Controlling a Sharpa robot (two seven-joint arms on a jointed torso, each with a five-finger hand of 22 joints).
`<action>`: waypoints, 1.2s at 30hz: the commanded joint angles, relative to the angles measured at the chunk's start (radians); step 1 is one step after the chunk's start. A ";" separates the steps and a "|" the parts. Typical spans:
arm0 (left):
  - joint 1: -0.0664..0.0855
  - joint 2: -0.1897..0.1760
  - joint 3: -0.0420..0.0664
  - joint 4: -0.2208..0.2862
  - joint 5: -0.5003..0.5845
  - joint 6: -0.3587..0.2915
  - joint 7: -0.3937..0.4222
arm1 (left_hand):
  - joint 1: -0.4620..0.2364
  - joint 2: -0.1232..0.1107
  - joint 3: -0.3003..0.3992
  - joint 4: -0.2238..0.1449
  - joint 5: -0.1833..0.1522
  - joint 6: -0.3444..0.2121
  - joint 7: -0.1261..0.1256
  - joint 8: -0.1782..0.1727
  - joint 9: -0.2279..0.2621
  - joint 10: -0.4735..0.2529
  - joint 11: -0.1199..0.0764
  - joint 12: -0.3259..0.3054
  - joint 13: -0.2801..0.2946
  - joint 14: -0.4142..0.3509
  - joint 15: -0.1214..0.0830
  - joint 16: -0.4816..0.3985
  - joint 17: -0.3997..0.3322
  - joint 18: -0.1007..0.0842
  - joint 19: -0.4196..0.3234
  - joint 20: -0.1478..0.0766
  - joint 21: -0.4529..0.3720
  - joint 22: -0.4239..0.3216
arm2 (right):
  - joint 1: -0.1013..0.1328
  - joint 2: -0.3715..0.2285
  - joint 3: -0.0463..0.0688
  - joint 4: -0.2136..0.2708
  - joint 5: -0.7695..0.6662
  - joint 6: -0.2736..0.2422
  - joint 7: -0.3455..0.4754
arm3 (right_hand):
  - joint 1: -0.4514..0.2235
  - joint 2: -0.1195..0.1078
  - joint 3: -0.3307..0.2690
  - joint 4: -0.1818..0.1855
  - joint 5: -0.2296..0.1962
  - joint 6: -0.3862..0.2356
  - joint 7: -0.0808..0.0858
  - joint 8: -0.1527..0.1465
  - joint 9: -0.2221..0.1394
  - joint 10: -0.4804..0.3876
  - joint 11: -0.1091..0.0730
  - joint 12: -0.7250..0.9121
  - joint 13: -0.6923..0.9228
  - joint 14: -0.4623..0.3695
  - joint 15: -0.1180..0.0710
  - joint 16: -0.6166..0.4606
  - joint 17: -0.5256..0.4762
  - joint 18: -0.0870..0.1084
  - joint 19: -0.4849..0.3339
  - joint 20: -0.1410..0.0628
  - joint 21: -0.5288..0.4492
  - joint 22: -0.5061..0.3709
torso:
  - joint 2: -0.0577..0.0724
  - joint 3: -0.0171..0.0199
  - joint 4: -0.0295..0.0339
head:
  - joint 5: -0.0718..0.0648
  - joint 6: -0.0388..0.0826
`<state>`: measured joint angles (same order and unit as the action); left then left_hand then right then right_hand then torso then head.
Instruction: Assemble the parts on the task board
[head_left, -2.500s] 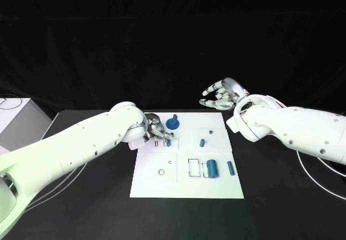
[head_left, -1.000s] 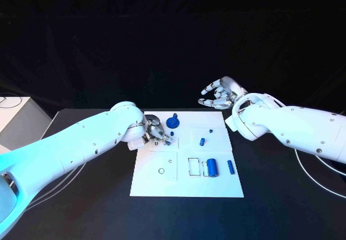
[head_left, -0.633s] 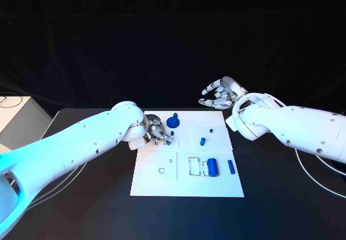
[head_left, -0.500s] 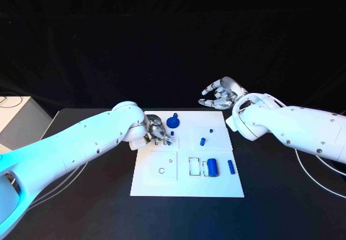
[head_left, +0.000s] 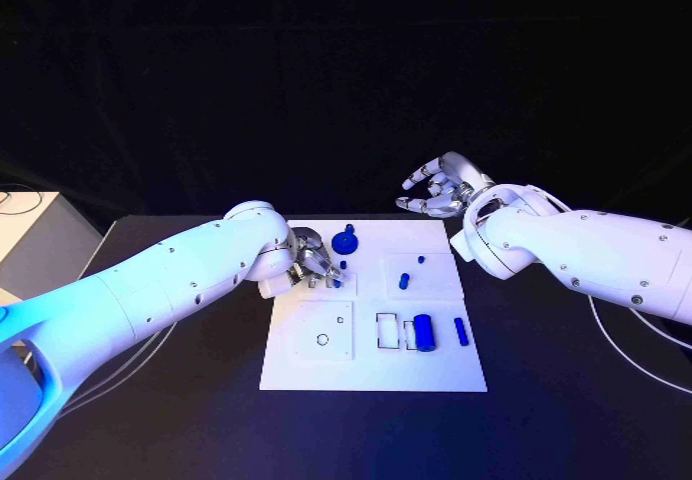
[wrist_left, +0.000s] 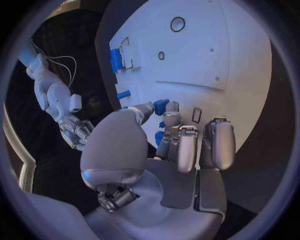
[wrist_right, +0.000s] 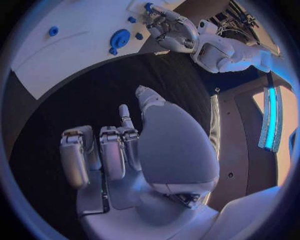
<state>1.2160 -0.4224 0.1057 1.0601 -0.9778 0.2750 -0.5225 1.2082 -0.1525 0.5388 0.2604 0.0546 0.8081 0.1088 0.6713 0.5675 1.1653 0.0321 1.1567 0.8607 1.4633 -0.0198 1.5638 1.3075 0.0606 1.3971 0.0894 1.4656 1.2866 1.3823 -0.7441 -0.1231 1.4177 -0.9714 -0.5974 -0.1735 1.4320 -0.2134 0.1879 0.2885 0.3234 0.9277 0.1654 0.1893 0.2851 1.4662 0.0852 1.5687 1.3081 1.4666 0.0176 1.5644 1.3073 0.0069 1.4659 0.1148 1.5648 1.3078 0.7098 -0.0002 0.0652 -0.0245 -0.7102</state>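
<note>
Blue part (wrist_left: 161, 105) pinched in my left hand (head_left: 313, 267) over the board (head_left: 433, 375), near its left edge; fingers hide its lower end. My right hand (head_left: 438, 192), empty, fingers apart, hovers beyond the far edge.

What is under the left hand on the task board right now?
The left hand pinches a small blue part over the task board, beside a small rectangular slot. Another blue piece shows between its fingers. Whatever lies beneath the palm is covered.
</note>
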 joint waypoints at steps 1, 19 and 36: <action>0.000 0.003 -0.002 -0.001 0.006 0.006 0.004 | 0.014 0.002 0.018 -0.007 0.000 0.000 -0.007 0.005 0.007 0.002 -0.004 0.004 0.001 0.101 -0.009 0.000 0.247 0.001 -0.001 -0.010 -0.003 0.001 | -0.001 0.000 0.000 0.002 -0.015 0.019 -0.005 | -0.003 -0.001 -0.005 -0.002 0.003 -0.004 0.000 0.005 0.001 0.105 -0.002 0.002 0.263 0.104 -0.008 0.006 0.263 -0.007 0.105 -0.003 0.006 0.263 | -0.001 0.0002 0.0005 | 0.001 -0.002; -0.001 -0.034 -0.002 0.055 0.034 -0.043 0.015 | -0.067 0.004 0.417 -0.248 0.130 -0.014 -0.008 0.063 0.164 0.027 -0.009 0.005 0.013 0.103 -0.016 0.002 0.252 0.001 -0.001 -0.017 -0.001 0.006 | -0.003 -0.002 0.000 -0.001 -0.013 0.040 -0.012 | -0.011 -0.002 -0.010 0.000 0.011 -0.005 -0.001 0.012 0.003 0.105 -0.003 0.002 0.263 0.104 -0.009 0.006 0.263 -0.007 0.105 -0.004 0.006 0.263 | -0.003 -0.0012 0.0022 | 0.001 0.002; 0.000 -0.064 0.000 0.080 -0.006 -0.041 0.010 | -0.153 -0.023 0.445 -0.307 0.371 0.017 -0.030 0.101 0.220 0.062 -0.031 0.025 0.025 0.107 -0.036 0.007 0.263 -0.002 0.010 -0.035 0.008 0.024 | -0.007 -0.006 -0.001 -0.005 -0.005 0.050 -0.019 | -0.015 -0.002 -0.012 0.001 0.008 -0.006 -0.001 0.013 0.004 0.105 -0.003 0.002 0.263 0.104 -0.009 0.006 0.263 -0.007 0.105 -0.004 0.006 0.263 | -0.003 -0.0001 0.0027 | 0.008 0.004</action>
<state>1.2153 -0.4878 0.1045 1.1386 -0.9609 0.2307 -0.5194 1.0625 -0.1741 0.8048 0.1370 0.4191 0.7886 0.1067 0.7701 0.5848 1.2225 0.0007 1.1763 0.8846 1.4634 -0.0484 1.5676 1.3075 0.0606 1.4043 0.0606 1.4698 1.3083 1.3764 -0.7501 -0.1243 1.4130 -0.9729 -0.5650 -0.1915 1.4280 -0.2174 0.1823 0.2884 0.3331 0.9277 0.1654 0.1970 0.2881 1.4662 0.0852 1.5687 1.3077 1.4666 0.0176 1.5644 1.3080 0.0069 1.4659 0.1148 1.5648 1.3074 0.7064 -0.0007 0.0677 -0.0176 -0.7057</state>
